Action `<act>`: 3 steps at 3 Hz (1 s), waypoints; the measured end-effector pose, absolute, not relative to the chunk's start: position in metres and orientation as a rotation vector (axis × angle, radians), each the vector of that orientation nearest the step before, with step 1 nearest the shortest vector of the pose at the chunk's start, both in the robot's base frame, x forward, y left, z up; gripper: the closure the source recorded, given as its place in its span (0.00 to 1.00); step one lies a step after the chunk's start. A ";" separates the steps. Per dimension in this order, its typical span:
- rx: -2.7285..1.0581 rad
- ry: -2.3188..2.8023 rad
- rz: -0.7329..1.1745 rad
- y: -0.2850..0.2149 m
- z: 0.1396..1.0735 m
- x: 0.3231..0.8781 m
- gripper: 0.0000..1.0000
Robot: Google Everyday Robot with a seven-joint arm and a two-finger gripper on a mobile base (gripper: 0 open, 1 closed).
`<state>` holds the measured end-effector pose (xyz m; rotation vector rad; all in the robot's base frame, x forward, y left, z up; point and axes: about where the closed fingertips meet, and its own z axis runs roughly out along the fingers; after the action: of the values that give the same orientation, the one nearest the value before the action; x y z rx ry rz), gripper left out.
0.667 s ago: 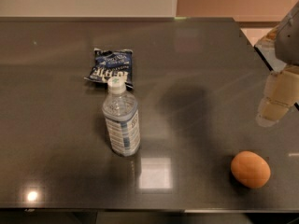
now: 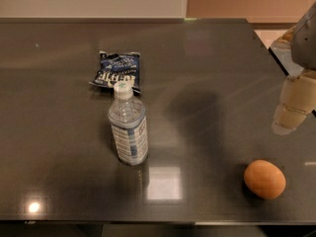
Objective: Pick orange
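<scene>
The chip bag (image 2: 116, 72) lies just behind the water bottle (image 2: 128, 130). Well right of the bottle, nearer the front edge, the orange (image 2: 264, 178) sits unmoved. Farther right, the gripper (image 2: 286, 121) hovers above it, barely shifted; whether released or clenched, I cannot tell. The descent has hardly begun.

You could read no text for certain. Blue snack bag (image 2: 116, 72) on the surface (image 2: 59, 181): large white lettering, too blurred to make out. Water bottle (image 2: 128, 130): blue print on its label, illegible. Gripper (image 2: 286, 123) hung over the surface's right edge.
</scene>
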<state>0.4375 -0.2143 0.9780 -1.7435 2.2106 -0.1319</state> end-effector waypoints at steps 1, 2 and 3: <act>-1.768 2.193 -0.175 -0.212 0.976 0.432 0.00; -1.763 2.209 -0.179 -0.216 0.964 0.420 0.00; -1.755 2.234 -0.148 -0.226 0.949 0.405 0.00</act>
<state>0.4050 -0.2255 0.9486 -1.7549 2.2340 -0.1484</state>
